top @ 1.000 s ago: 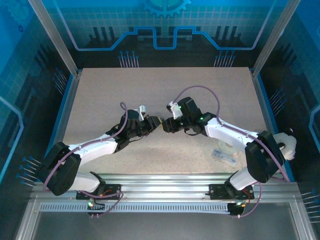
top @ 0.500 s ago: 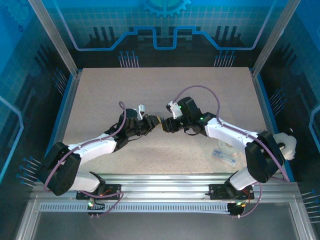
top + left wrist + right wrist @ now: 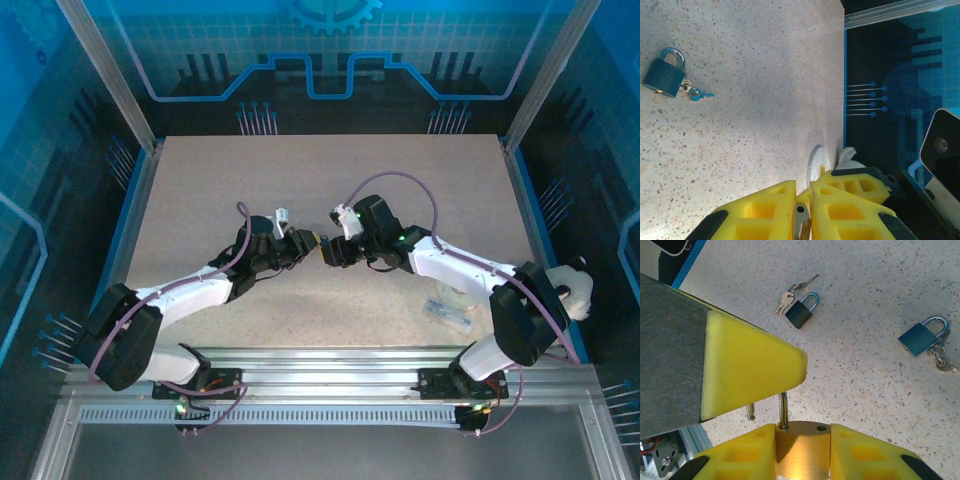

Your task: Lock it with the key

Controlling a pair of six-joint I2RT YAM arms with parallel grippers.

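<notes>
Currently, key insertion is in hand — right gripper (image 3: 802, 440) clamps the brass padlock (image 3: 802, 449); left gripper (image 3: 802, 194) pinches what looks like the key (image 3: 801, 224). Next — align, insert, turn.

The surface (image 3: 200, 180) is showing a matt, finely speckled beige, like stone composite. The brass padlock (image 3: 802, 452) in the right claw (image 3: 802, 440) is gleaming with a smooth golden sheen, and its shackle (image 3: 783, 410) is shining like polished steel. Both claws are looking like matt yellow moulded plastic. The left claw (image 3: 804, 192) is pinching a key (image 3: 801, 225) of dull grey metal. Beyond the brass padlock, a dark padlock (image 3: 800, 315) and a teal padlock (image 3: 918, 339) are wearing smooth painted coats under glossy metal shackles. Just above the brass padlock, the left claw's finger (image 3: 750, 365) is carrying a matt grey facing (image 3: 670, 355). The arms' shells (image 3: 455, 265) are looking like glossy white plastic.
</notes>
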